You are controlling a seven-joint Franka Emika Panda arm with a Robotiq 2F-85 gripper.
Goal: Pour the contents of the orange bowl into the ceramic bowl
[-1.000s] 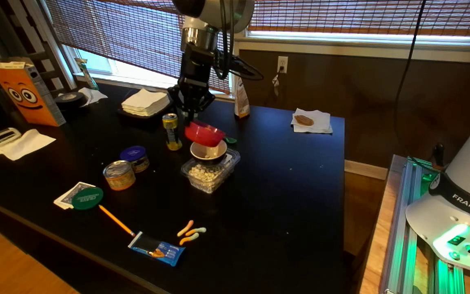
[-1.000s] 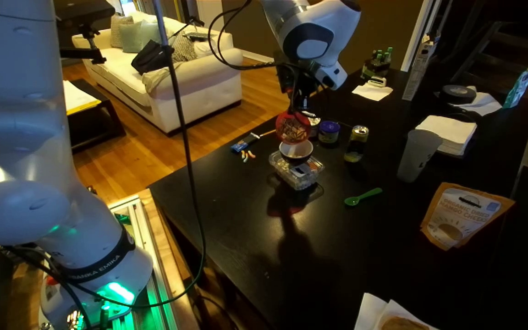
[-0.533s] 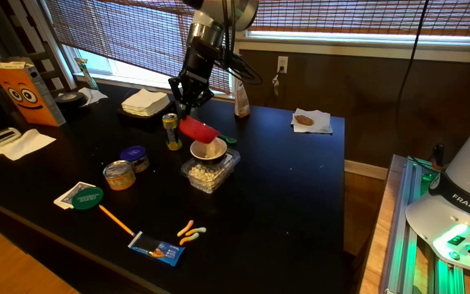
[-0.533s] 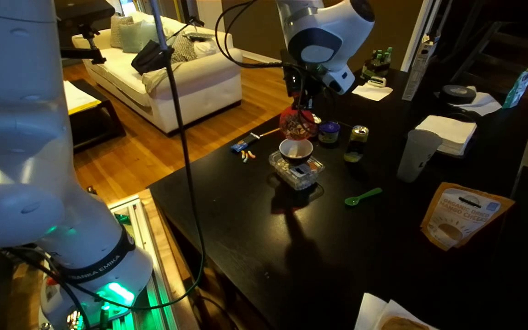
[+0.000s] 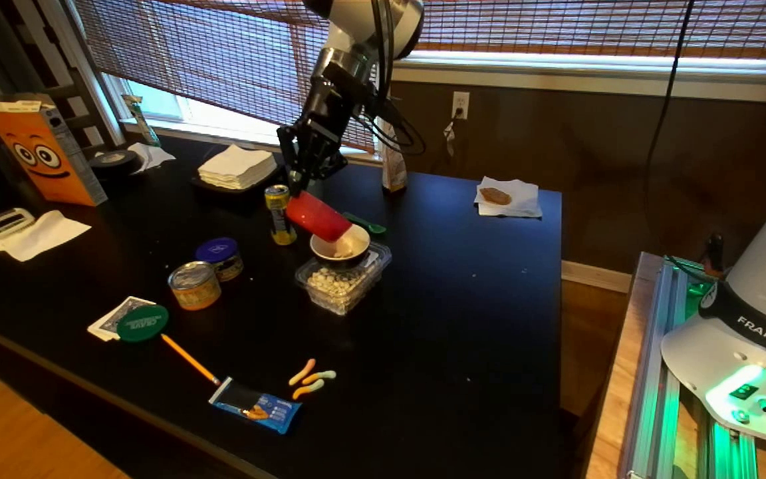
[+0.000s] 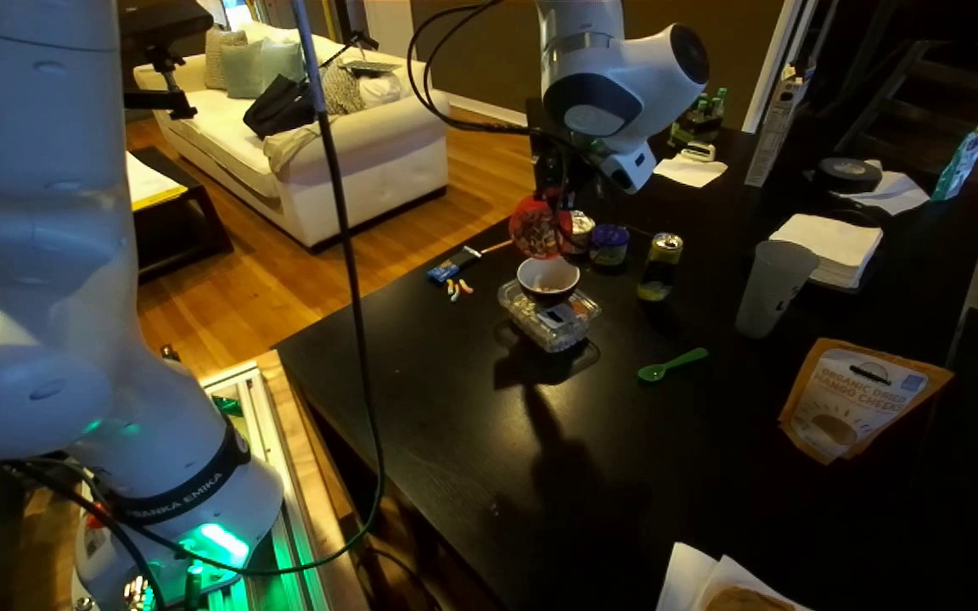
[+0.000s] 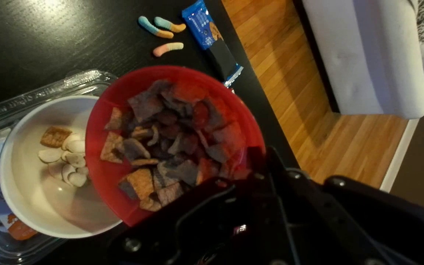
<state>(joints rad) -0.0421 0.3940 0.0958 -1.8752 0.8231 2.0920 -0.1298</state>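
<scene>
My gripper [image 7: 265, 151] is shut on the rim of the orange bowl [image 7: 103, 186], which looks red. In both exterior views the orange bowl [image 5: 318, 217] [image 6: 531, 227] is held in the air, steeply tilted, its low lip over the ceramic bowl [image 5: 356, 249] [image 6: 550, 271]. Brown square pieces and other bits fill much of the orange bowl. The ceramic bowl [image 7: 24, 184] is cream inside and dark outside. It holds several pale round pieces and a brown square piece. The orange bowl hides part of its inside. The gripper also shows in both exterior views [image 5: 298, 183] [image 6: 550, 193].
The ceramic bowl stands on a clear plastic container [image 5: 340, 293] of pale pieces. A yellow can [image 5: 280, 214], two tins [image 5: 195, 285] and a green spoon [image 6: 671, 365] are near. A grey cup [image 6: 776, 288] and a mango pouch [image 6: 862, 399] stand farther off.
The orange bowl has tilted more steeply, its low lip dropping toward the ceramic bowl. The wrist has leaned over with it. A few more bits seem to show in the ceramic bowl.
</scene>
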